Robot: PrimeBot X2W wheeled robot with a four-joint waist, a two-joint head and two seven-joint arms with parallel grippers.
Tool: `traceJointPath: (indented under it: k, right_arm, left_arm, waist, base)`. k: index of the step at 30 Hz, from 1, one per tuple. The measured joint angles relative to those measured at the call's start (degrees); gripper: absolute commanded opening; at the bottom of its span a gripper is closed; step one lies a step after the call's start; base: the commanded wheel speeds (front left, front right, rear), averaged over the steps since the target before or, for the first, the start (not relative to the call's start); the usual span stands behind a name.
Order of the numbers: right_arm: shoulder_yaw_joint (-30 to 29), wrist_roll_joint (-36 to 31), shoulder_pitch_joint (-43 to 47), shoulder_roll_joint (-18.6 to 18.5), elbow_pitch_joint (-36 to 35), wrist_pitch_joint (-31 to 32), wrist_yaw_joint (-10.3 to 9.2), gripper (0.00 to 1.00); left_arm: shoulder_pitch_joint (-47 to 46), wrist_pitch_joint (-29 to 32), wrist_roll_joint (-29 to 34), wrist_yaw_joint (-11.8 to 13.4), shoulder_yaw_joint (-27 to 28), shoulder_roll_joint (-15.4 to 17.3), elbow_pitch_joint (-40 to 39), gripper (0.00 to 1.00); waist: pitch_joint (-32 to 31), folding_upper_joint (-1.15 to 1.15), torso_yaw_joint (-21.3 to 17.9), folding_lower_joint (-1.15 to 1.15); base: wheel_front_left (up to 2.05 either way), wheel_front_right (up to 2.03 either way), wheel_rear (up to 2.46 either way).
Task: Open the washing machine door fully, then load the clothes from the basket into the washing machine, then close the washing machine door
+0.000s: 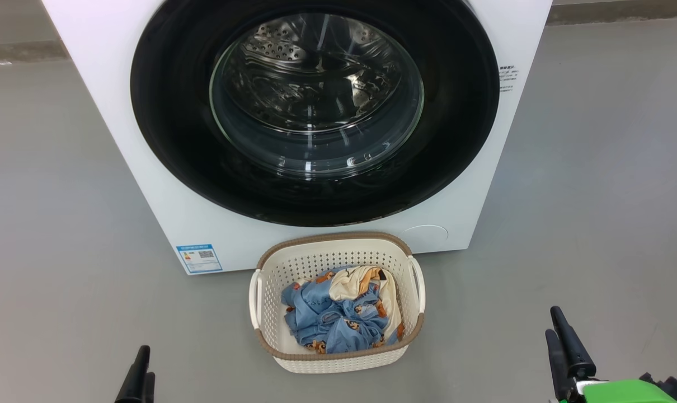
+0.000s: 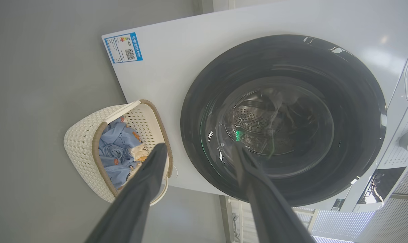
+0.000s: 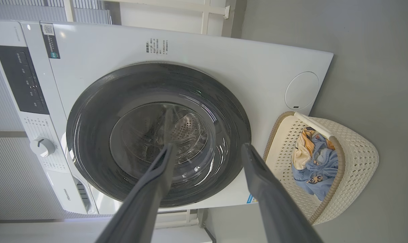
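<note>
Door (image 1: 170,112) of the washer (image 1: 109,84) shut; clothes (image 1: 338,316) in the basket (image 1: 338,238) at lower centre; left hand (image 2: 200,146) and right hand (image 3: 208,145) both released

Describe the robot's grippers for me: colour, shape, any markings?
The left gripper and right gripper look alike: two long, slim, dark grey fingers each, smooth and matte, tapering to narrow tips. A bright green cover with a small white part sits at the right gripper's base.
</note>
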Motion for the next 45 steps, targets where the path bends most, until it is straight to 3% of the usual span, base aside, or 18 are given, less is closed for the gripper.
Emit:
traceJointPath:
  k: [45]
  right_arm:
    - [6.72,-43.34,-3.05,-1.56,-3.78,-7.32,0.0,1.0]
  left_arm:
    - [2.36,-7.3,40.33,-0.08,3.42,0.93,-3.69,1.0]
  waist:
    - [-0.1,0.0,0.27,0.0]
  base:
    - [0.0,0.0,0.0]
